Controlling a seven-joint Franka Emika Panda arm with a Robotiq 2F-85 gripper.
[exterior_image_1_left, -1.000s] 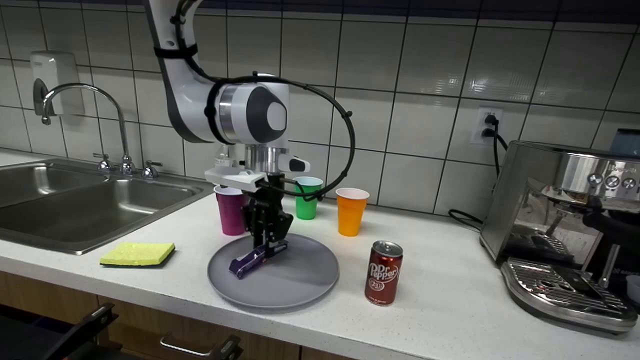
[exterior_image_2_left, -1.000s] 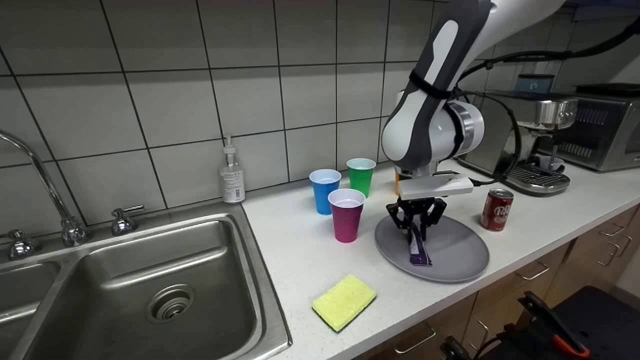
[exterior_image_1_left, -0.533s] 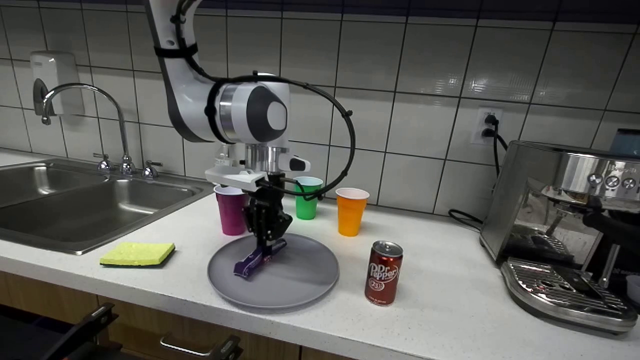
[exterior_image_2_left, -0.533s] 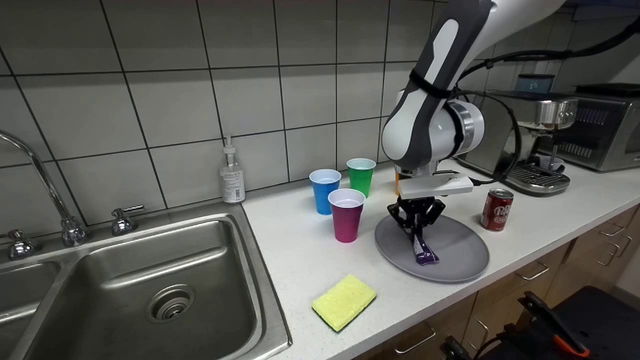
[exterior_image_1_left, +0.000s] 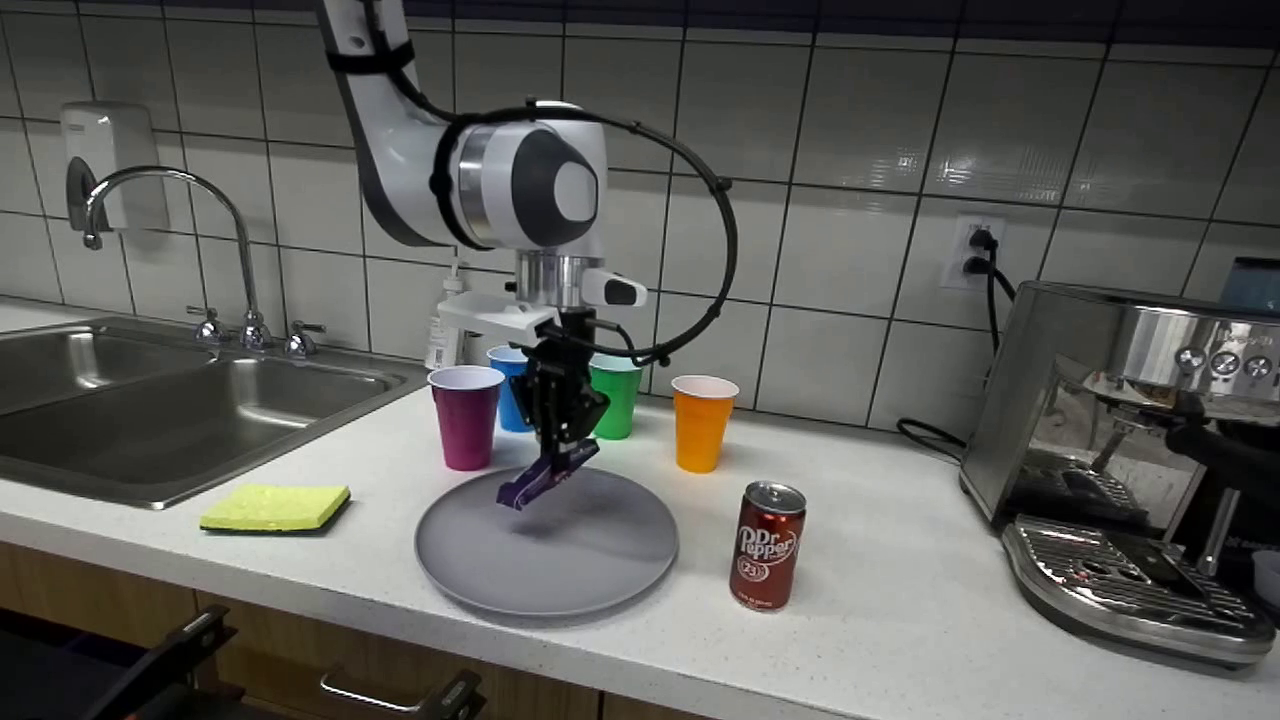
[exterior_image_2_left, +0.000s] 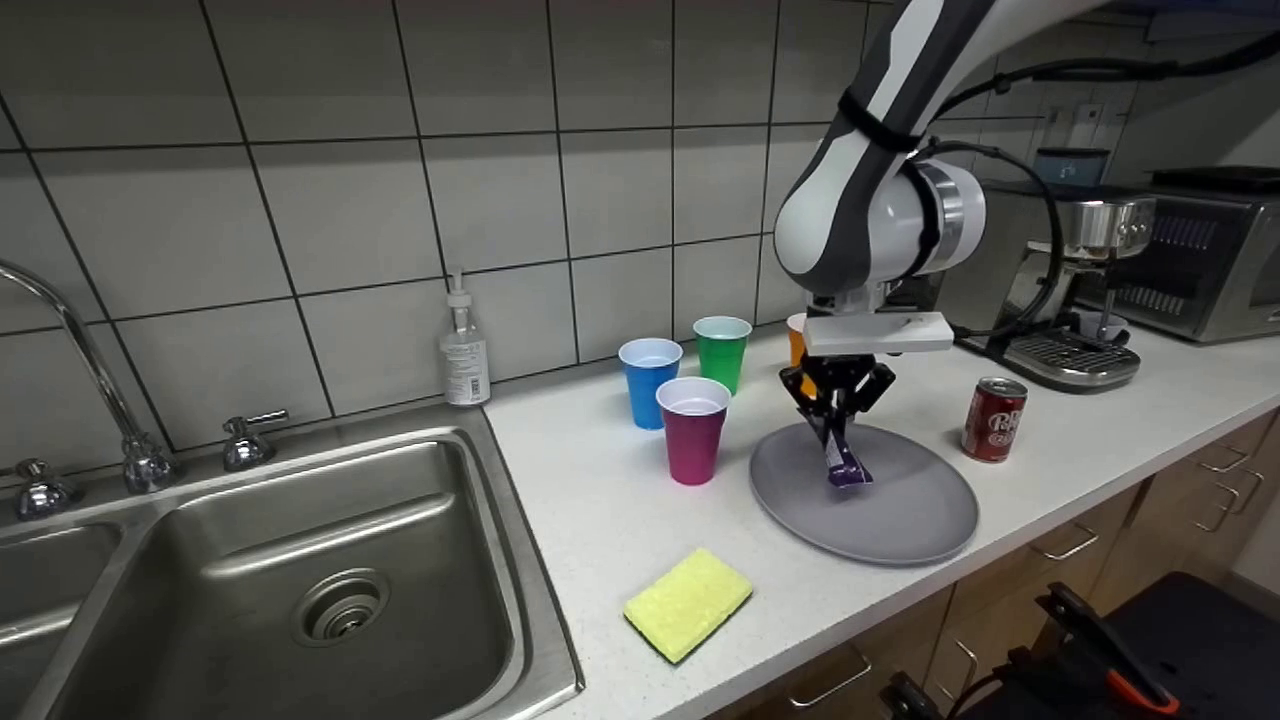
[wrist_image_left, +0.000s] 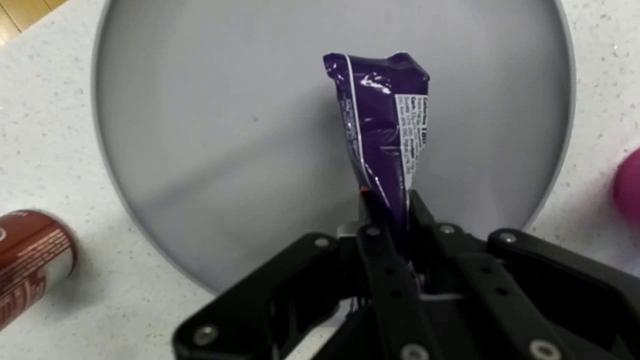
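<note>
- Purple wrapped bar (wrist_image_left: 385, 115) hangs above the gray plate (exterior_image_1_left: 600, 560), tilted, clear of its surface.
- Gripper (wrist_image_left: 390, 210) points straight down over the plate, its jaws drawn narrow and pinching the bar partway along.
- Robot arm (exterior_image_1_left: 480, 185), in both exterior views, slopes down toward the plate, bends sharply, and ends in an upright section above it.

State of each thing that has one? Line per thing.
Gripper: closed on snack bar
Snack bar: wrapped, held above plate
Plate: flat, face up
Can: upright
Purple cup: upright
Blue cup: upright
Green cup: upright
Orange cup: upright
Sponge: flat, yellow side up
Pump bottle: upright
Faucet: no water running
</note>
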